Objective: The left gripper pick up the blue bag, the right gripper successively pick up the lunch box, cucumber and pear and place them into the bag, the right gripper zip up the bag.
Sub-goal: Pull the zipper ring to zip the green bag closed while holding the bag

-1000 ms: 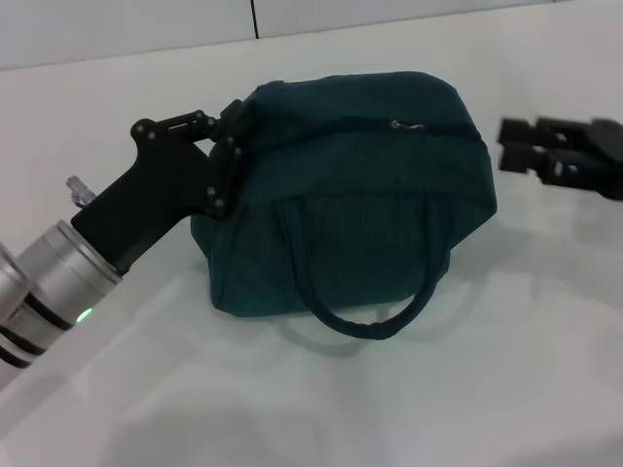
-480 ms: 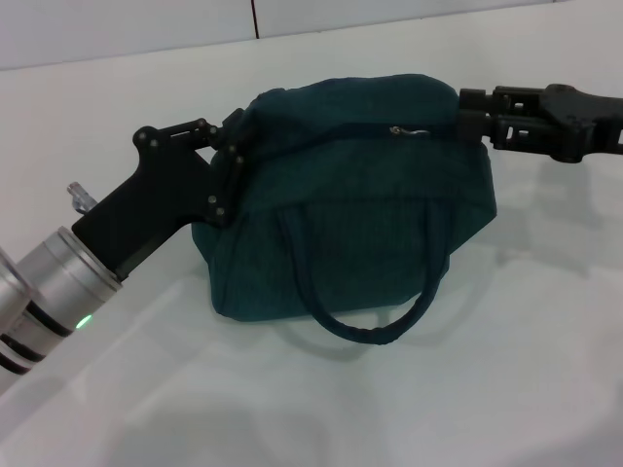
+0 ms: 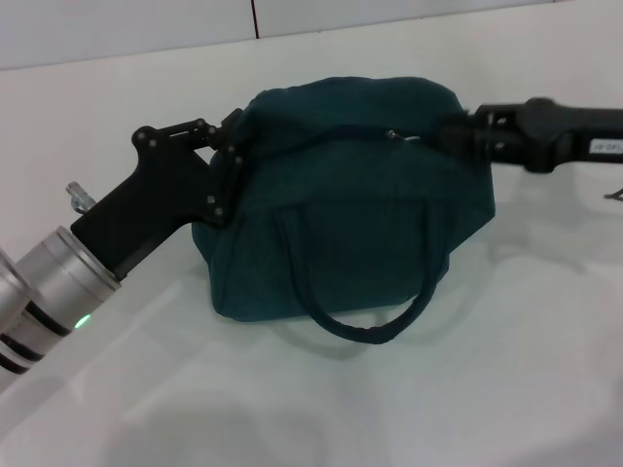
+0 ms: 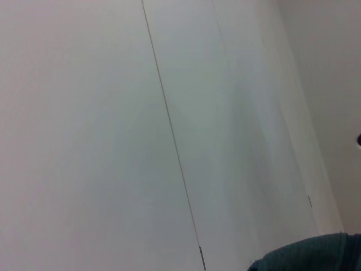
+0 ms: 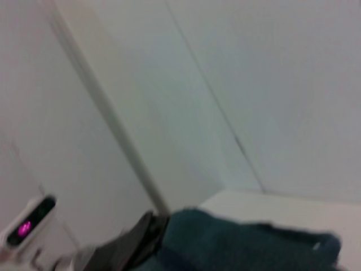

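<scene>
The blue bag (image 3: 350, 214) stands on the white table (image 3: 292, 409), its zip running along the top and one loop handle hanging down the front. My left gripper (image 3: 232, 146) is shut on the bag's left end. From the right, my right gripper (image 3: 441, 136) reaches over the bag's top right and sits just beside the zip pull (image 3: 396, 134). A strip of the bag (image 5: 242, 248) shows in the right wrist view, with the left gripper (image 5: 138, 240) at its end. A corner of the bag (image 4: 304, 257) shows in the left wrist view. Lunch box, cucumber and pear are out of view.
The white table stretches around the bag, with a pale wall (image 3: 146, 29) close behind it. My left arm's silver cuff (image 3: 49, 282) lies low over the table's front left.
My right gripper has moved leftward from the right edge onto the bag's top, ending beside the zip pull. The left gripper and the bag have stayed put.
</scene>
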